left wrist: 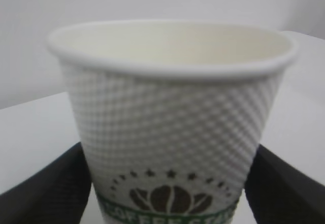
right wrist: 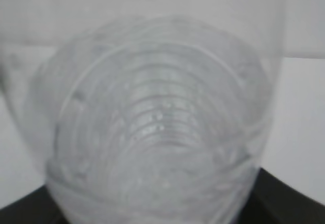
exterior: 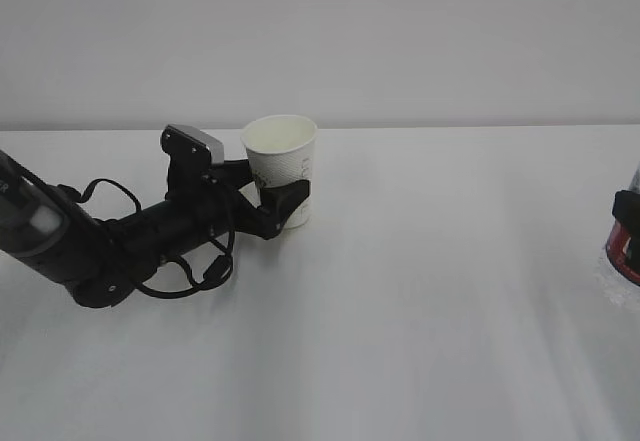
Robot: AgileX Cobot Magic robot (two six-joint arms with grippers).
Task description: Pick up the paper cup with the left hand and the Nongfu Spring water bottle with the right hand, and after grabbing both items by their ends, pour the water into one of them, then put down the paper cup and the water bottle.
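The paper cup (exterior: pixel 282 166) stands upright on the white table (exterior: pixel 420 291), left of centre and toward the back, its cream inside showing — and the left gripper (exterior: pixel 275 199) sits low around its lower half, the black arm lying almost flat along the tabletop with loose cables looping beside it. The jaws stand very wide, one finger on each side of the cup; in the left wrist view the paper cup (left wrist: pixel 172 127) fills the frame, dotted embossing sharp, green logo band at the bottom, dark fingers (left wrist: pixel 45 188) flanking its base. Whether they are actually pressing the wall or merely bracketing it, I cannot tell. Over at the far right edge of the exterior view, only a sliver of the Nongfu Spring water bottle (exterior: pixel 628 251) shows, red label and a bit of black gripper against it, well apart from the cup. The right wrist view is blurred but packed with the bottle's clear ribbed plastic (right wrist: pixel 157 132) — the right gripper's jaws stand partly open at either side of it, closed around its body.
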